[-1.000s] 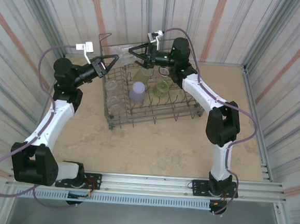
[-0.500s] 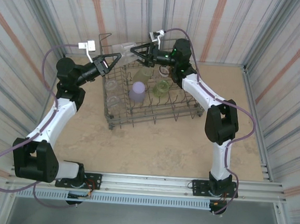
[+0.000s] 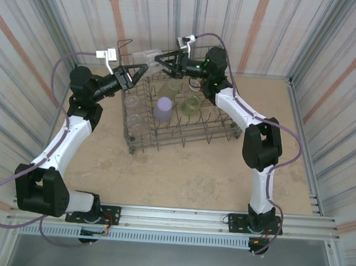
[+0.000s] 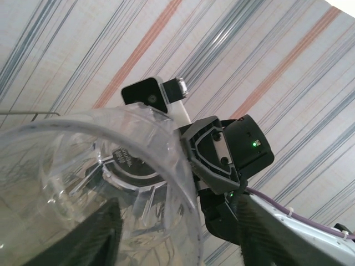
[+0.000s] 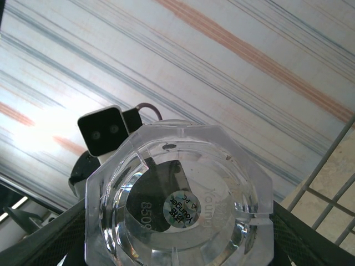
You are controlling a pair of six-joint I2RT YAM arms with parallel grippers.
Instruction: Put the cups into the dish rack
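Sideways, clear cup [image 3: 148, 56], mouth facing left hand [image 3: 140, 70], hold unclear, base end clamped in right hand [image 3: 159, 62].

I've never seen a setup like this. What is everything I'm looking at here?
dish rack: one, grey wire, middle of the table
lavender cup: one, opaque, inside the rack
yellow-green cups: two, translucent, in the rack beyond the lavender one
racked clear cup: at least one, colourless, rack's left end; hard to count
held clear cup: one, colourless, in the air over the rack's far left corner
table: one, tan
walls: striped, all around
right gripper: black, gripping the held clear cup
left gripper: black, open at that cup's mouth
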